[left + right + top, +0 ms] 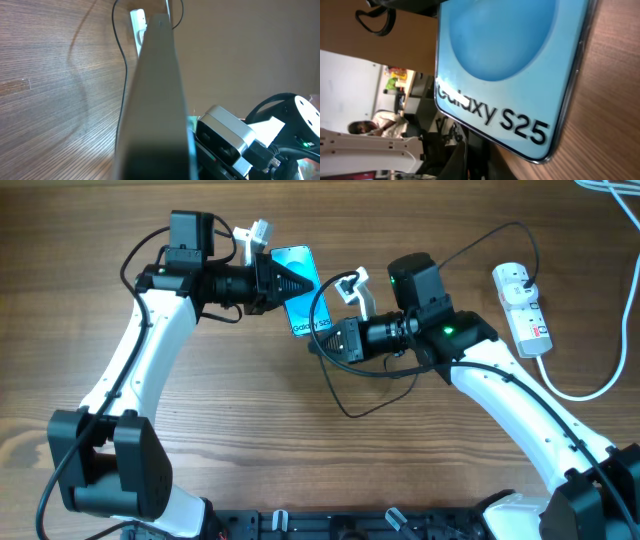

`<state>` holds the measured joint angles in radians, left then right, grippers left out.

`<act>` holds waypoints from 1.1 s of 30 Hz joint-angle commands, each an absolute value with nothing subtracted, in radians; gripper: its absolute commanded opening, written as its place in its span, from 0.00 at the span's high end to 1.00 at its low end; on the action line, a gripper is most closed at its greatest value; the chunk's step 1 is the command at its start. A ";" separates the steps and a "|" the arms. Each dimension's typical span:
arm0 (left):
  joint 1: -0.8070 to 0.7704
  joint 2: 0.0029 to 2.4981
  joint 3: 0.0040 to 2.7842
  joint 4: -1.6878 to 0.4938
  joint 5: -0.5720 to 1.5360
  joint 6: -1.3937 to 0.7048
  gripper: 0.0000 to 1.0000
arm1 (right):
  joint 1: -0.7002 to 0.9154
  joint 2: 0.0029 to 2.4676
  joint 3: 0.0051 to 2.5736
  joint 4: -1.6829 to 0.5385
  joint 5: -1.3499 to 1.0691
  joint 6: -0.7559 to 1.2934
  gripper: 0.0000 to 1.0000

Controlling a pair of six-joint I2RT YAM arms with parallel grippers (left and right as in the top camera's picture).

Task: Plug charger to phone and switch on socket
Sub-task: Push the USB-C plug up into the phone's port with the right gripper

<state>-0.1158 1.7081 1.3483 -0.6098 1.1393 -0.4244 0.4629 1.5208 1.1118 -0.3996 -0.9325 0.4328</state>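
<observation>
Phone (306,305) upper centre of the overhead frame, tilted, pinched at its edge by left gripper (296,283). Right gripper (322,338) sits at the phone's lower end; I cannot tell whether it is closed on the charger (345,405) tip. Socket (522,308) far upper right. Risks, my judgement: an off-line push twists the phone in the grip; the slack cable loop snags my right arm

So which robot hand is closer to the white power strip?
Right. The right gripper is by the phone's text end, on the power strip's side; the left gripper holds the phone from the far side.
</observation>
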 commanded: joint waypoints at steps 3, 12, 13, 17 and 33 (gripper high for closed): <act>-0.127 1.689 1.345 -0.623 1.192 -0.426 0.96 | 0.459 1.515 1.135 -0.295 -0.925 0.510 0.96; -0.176 1.689 1.345 -0.677 1.192 -0.347 0.96 | 0.459 1.515 1.135 -0.126 -0.891 0.627 0.36; -0.172 1.689 1.345 -0.677 1.192 -0.347 0.96 | 0.458 1.515 1.135 -0.124 -0.892 0.598 0.02; -0.140 1.689 1.345 -0.677 1.219 -0.347 0.96 | 0.364 1.515 1.135 -0.119 -0.966 0.537 0.00; -0.141 1.689 1.345 -0.490 1.522 -0.344 0.96 | 0.315 1.515 1.135 -0.090 -1.317 0.498 0.35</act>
